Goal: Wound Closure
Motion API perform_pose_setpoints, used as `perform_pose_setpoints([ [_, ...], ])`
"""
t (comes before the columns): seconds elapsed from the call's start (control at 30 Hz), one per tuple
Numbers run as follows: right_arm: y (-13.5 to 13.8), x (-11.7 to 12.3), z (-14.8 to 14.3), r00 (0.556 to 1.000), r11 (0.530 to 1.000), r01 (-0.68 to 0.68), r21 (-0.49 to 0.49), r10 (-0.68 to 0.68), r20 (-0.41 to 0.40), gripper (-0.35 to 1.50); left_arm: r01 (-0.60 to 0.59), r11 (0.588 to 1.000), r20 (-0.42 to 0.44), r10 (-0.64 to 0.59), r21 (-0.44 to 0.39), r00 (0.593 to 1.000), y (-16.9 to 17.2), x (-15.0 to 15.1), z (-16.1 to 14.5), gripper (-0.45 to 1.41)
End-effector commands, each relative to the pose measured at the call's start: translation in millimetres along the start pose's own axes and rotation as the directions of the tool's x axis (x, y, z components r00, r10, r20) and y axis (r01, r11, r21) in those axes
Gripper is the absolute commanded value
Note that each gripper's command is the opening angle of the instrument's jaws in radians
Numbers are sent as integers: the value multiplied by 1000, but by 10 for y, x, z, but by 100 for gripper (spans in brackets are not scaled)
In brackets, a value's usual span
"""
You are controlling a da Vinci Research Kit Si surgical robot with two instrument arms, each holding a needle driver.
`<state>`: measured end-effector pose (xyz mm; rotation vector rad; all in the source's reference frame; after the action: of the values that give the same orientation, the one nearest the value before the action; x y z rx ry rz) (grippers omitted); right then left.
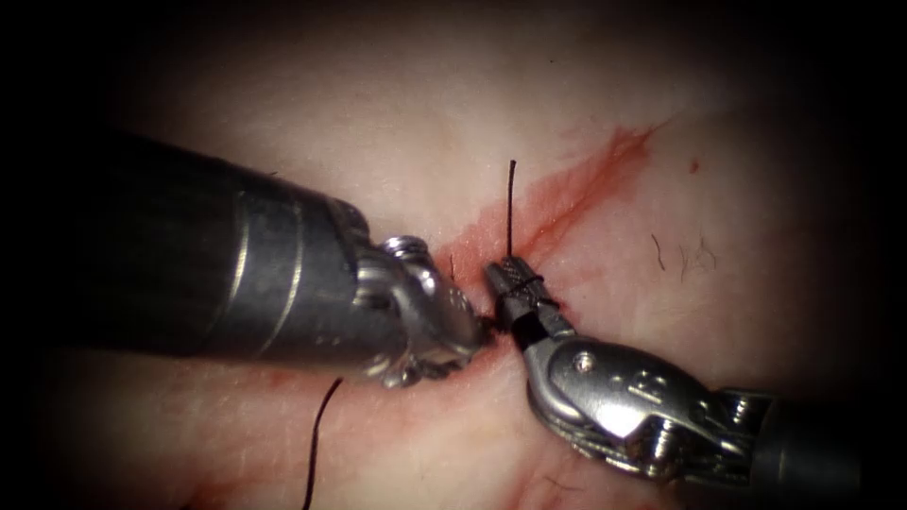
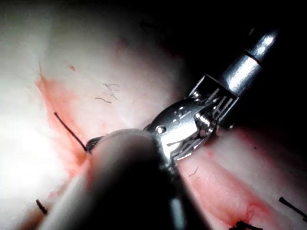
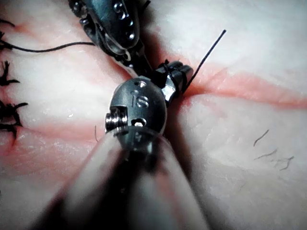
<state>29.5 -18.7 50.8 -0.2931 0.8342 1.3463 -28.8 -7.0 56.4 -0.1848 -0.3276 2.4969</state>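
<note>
The right tool (image 1: 515, 283) had its fingers clamped on the thread (image 1: 511, 203), which was wound around them, one free end rising toward the far side. The left tool (image 1: 472, 326) sat just beside it at the cut (image 1: 567, 194) in the tissue (image 1: 378, 123); whether its fingers were together I could not tell. More thread trailed near-left.

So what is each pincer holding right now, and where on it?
The right pincer is shut on the thread, which wraps its jaws near the short free end standing up from the cut. What the left pincer holds cannot be told.
</note>
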Motion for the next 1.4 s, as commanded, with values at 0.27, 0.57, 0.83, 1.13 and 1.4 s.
perform_pose_setpoints([
  [0.27,-1,0,10,1000,1000,-5,-11,5,-4,41,2,1000,-1,-2,1,1000,1,6,6,-45],
  [0.57,2,0,12,1000,1000,-6,-20,6,-3,39,1,1000,-1,-1,0,1000,0,6,6,-45],
  [0.83,3,-14,15,999,1000,2,-31,-1,35,46,4,1000,5,-4,6,1000,6,3,7,-45],
  [1.13,4,-10,15,999,999,-1,-34,3,38,53,7,1000,8,-7,4,1000,8,4,7,-45],
  [1.4,9,-7,19,999,999,-12,-38,13,39,54,8,1000,9,-8,4,1000,8,5,7,-45],
])
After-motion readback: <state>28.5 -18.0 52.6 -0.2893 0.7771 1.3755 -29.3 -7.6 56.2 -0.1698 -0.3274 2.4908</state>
